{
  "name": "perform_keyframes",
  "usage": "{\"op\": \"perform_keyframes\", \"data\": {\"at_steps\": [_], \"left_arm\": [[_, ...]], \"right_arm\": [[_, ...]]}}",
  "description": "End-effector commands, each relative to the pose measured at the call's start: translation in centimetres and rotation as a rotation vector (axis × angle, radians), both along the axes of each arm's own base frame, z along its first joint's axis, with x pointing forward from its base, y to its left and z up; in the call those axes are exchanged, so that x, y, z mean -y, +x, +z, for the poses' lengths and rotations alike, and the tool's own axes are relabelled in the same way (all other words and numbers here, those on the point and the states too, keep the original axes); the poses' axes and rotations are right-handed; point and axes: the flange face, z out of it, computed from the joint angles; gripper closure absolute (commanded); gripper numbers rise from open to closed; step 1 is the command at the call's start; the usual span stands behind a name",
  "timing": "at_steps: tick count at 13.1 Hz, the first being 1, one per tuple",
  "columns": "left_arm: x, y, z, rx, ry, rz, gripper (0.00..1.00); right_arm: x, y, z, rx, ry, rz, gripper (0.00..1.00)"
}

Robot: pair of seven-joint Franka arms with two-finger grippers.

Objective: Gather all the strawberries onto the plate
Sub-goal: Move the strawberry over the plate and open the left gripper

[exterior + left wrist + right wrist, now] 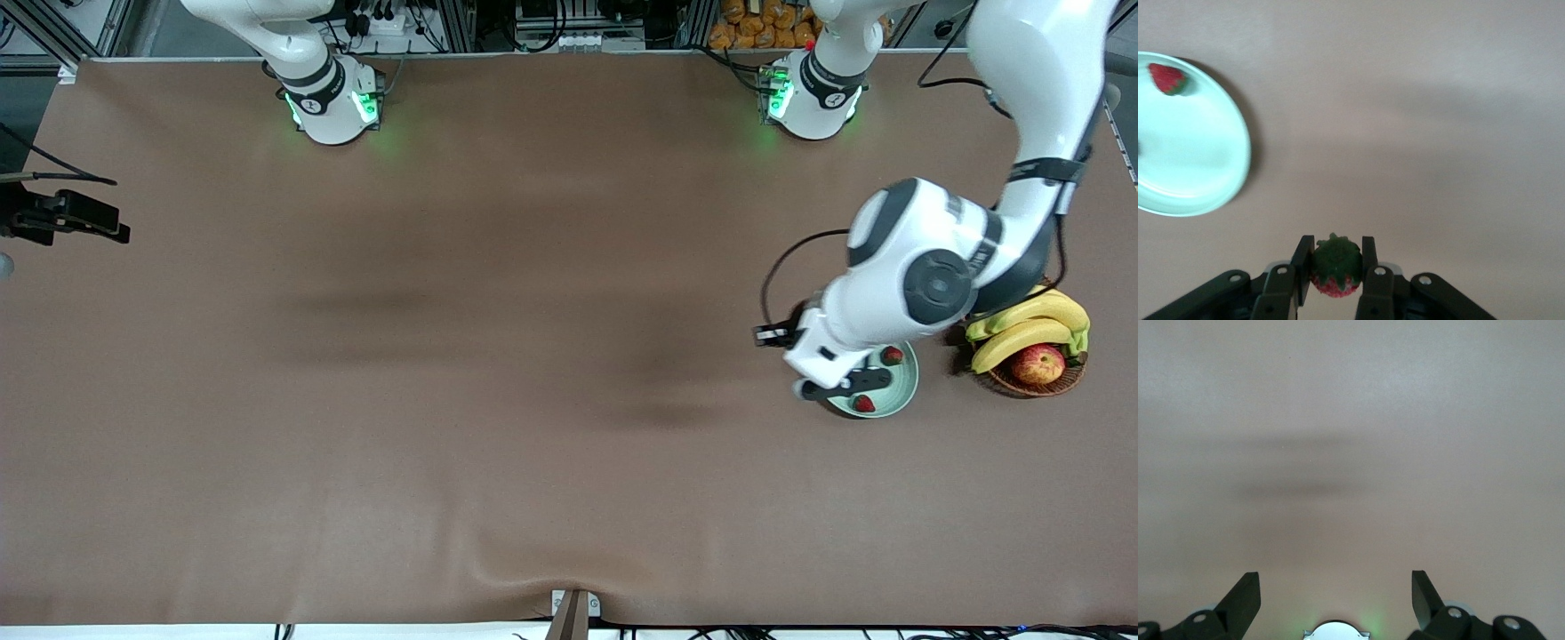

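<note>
My left gripper is shut on a strawberry, green cap showing, and holds it in the air over the table at the rim of the mint-green plate. One strawberry lies on the plate in that view. In the front view the left gripper covers part of the plate, which holds two strawberries, one farther from the front camera and one nearer; the held berry is hidden there. My right gripper is open and empty over bare table near its arm's base; it is at the left edge of the front view.
A brown wicker basket with bananas and a red-yellow apple stands beside the plate, toward the left arm's end of the table. A brown cloth covers the table. My black right gripper juts in at the right arm's end.
</note>
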Motion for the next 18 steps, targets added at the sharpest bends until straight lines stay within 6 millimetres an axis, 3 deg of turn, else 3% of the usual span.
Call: {"op": "perform_keyframes", "data": {"at_steps": [1,4,7,8,9,10,11,14,18], "left_arm": [[-5.4,-1.5,-2.5,-0.005,0.078,-0.121,1.0],[-11.2,-1.9,-8.1,0.043,0.088,-0.157,1.0],[-13.6,-2.5,-13.3,0.116,0.071,-0.205,1.0],[-14.7,-2.4,-14.3,0.115,0.079,-0.214,0.96],[-15.2,-2.4,-14.4,0.116,0.081,-0.212,0.68],[-15.3,-2.1,-13.9,0.124,0.087,-0.21,0.3],[-15.4,-1.9,-13.3,0.133,0.093,-0.21,0.0],[-13.8,-1.3,-8.3,0.179,0.126,-0.206,0.0],[-10.5,-0.1,2.8,0.117,0.118,-0.147,0.0]], "right_arm": [[0.1,0.1,-0.2,-0.011,-0.003,-0.007,0.0],[-0.1,0.2,-0.3,-0.012,0.006,-0.008,0.0],[-0.3,0.3,-0.2,-0.001,0.009,-0.006,0.0],[-0.3,0.4,-0.1,0.002,0.009,-0.008,0.0],[-0.3,0.4,-0.1,0.004,0.008,-0.009,0.0],[-0.2,0.3,-0.2,0.001,0.008,-0.011,0.0],[-0.3,0.4,-0.2,0.001,0.01,-0.01,0.0],[-0.6,0.3,-0.2,-0.002,0.012,-0.005,0.0],[-0.7,0.3,-0.2,-0.002,0.01,-0.003,0.0]]}}
